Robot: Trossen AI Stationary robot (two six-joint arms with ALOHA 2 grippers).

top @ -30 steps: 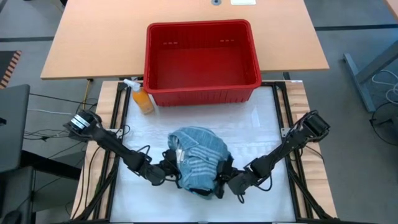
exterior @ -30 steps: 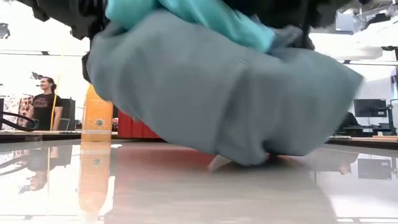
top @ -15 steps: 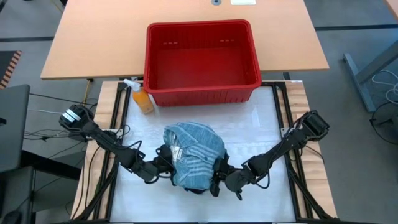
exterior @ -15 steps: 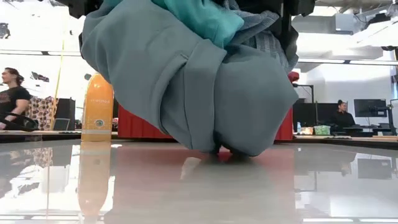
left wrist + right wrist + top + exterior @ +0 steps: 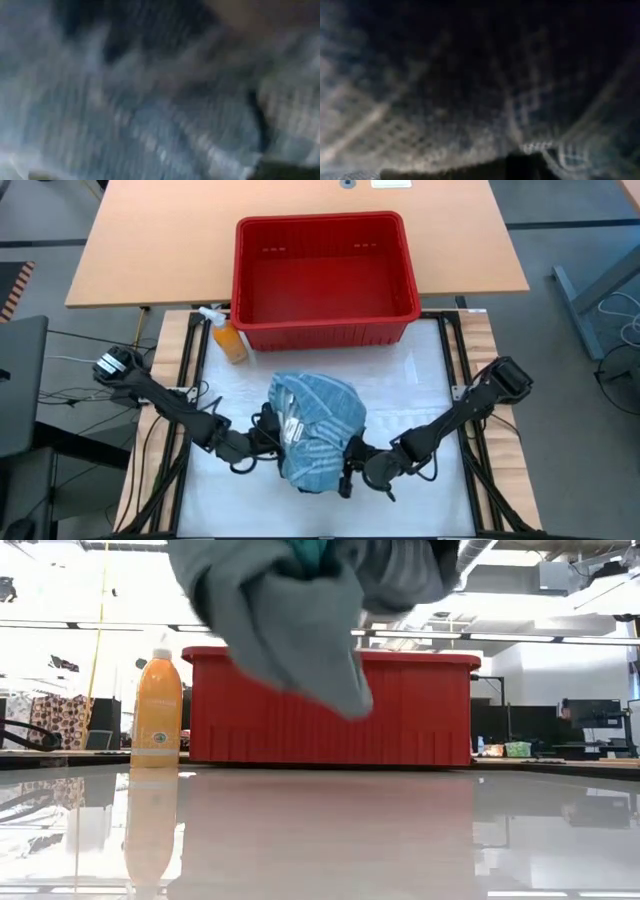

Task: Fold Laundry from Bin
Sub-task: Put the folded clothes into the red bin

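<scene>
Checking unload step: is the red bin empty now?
Empty. The high view shows the bin's bare red floor; the laundry hangs bunched above the table.

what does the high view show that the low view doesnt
Only the high view shows both claws, left claw and right claw, pressed into the bundle's sides, and the red slotted plastic bin lying empty. Only the low view shows the bundle of soft garments hanging clear of the glossy tabletop. Both show the orange spray bottle.
</scene>
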